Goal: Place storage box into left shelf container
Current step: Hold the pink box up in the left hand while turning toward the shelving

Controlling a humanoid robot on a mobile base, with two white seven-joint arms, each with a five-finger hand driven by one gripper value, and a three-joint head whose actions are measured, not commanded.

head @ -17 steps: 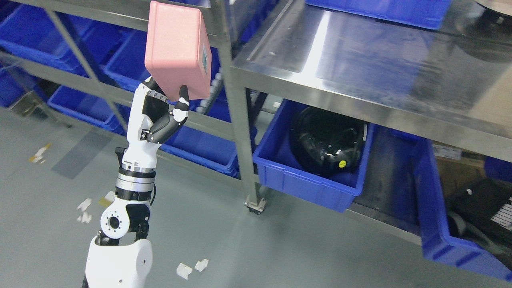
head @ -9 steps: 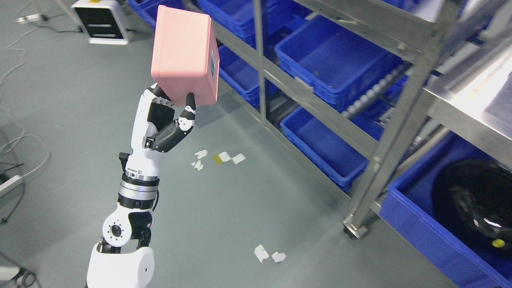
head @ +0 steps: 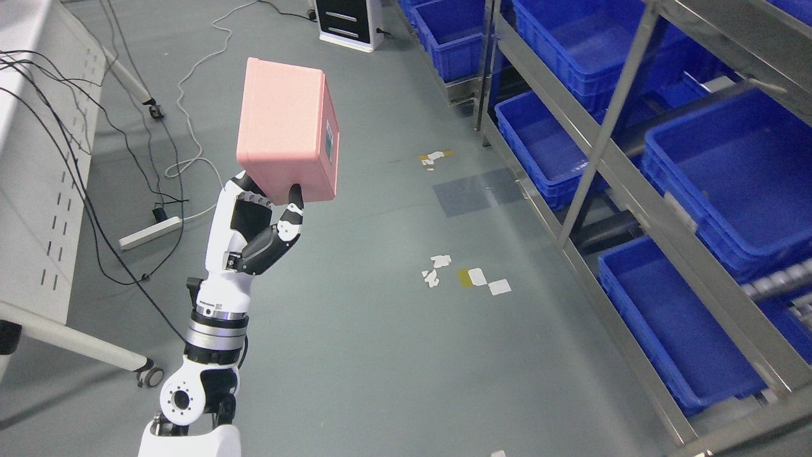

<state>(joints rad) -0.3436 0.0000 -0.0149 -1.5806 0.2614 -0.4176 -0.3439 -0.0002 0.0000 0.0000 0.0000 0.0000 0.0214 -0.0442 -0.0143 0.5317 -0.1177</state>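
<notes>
My left hand (head: 263,219) is shut on the bottom of a pink storage box (head: 285,127) and holds it upright in the air above the grey floor, thumb on its right side. A metal shelf rack (head: 609,158) with several blue containers (head: 723,158) stands along the right of the view, well to the right of the box. The right hand is not in view.
A white table (head: 38,158) with black cables (head: 127,190) stands at the left, a power strip on the floor by it. Paper scraps (head: 469,276) lie on the floor. A white and black device (head: 349,22) stands at the top.
The whole view has swung left: the steel table and helmet bin have left the picture and the shelf rack now sits at the right. The hand still holds the box the same way.
</notes>
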